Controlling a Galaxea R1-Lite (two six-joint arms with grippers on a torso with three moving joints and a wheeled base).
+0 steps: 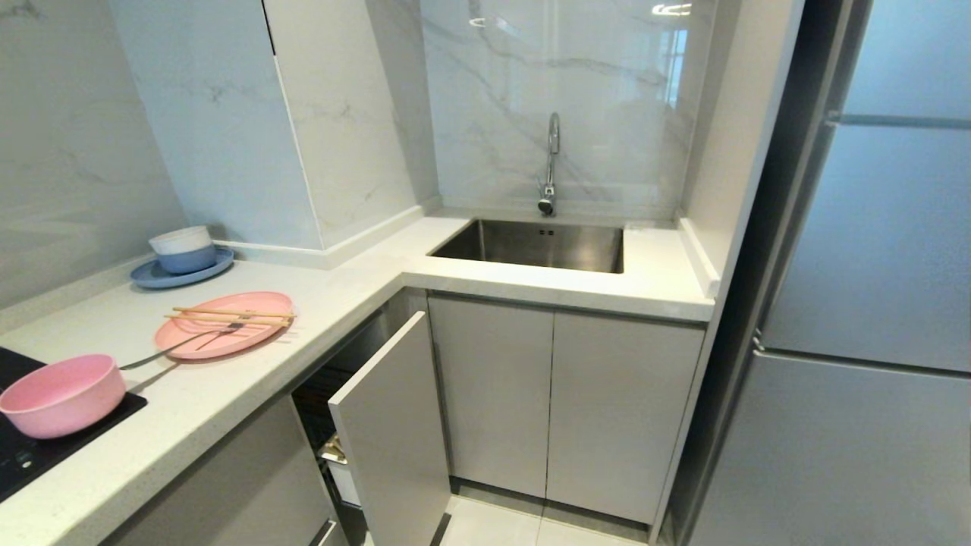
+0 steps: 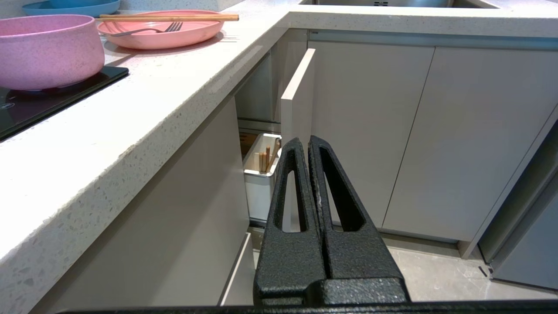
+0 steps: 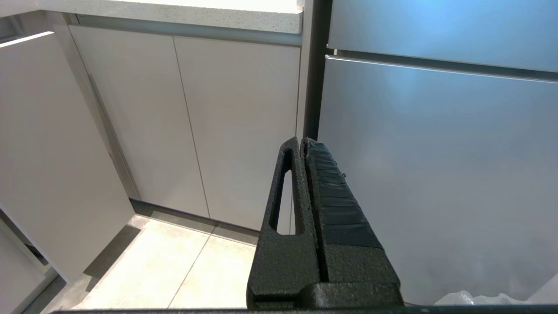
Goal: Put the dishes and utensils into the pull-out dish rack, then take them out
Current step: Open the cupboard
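Note:
A pink deep bowl (image 1: pixel 61 394) (image 2: pixel 48 50) stands on the black hob at the counter's left end. Behind it lies the shallow pink plate (image 1: pixel 227 334) (image 2: pixel 174 37) with the wooden chopsticks (image 1: pixel 231 316) (image 2: pixel 168 18) across its rim and the grey fork (image 1: pixel 182 345) (image 2: pixel 146 30) resting in it. The pull-out dish rack (image 1: pixel 387 432) stands partly out under the counter; its grey front (image 2: pixel 298 96) and white utensil cup (image 2: pixel 260 183) show. My left gripper (image 2: pixel 305 141) is shut and empty, low in front of the rack. My right gripper (image 3: pixel 301 144) is shut and empty, facing the fridge.
A blue plate with blue and white bowls (image 1: pixel 182 258) sits at the counter's back left. The steel sink (image 1: pixel 538 246) and tap (image 1: pixel 550 163) are in the far corner above a double-door grey cabinet (image 1: pixel 561 402). A tall steel fridge (image 1: pixel 865 303) fills the right.

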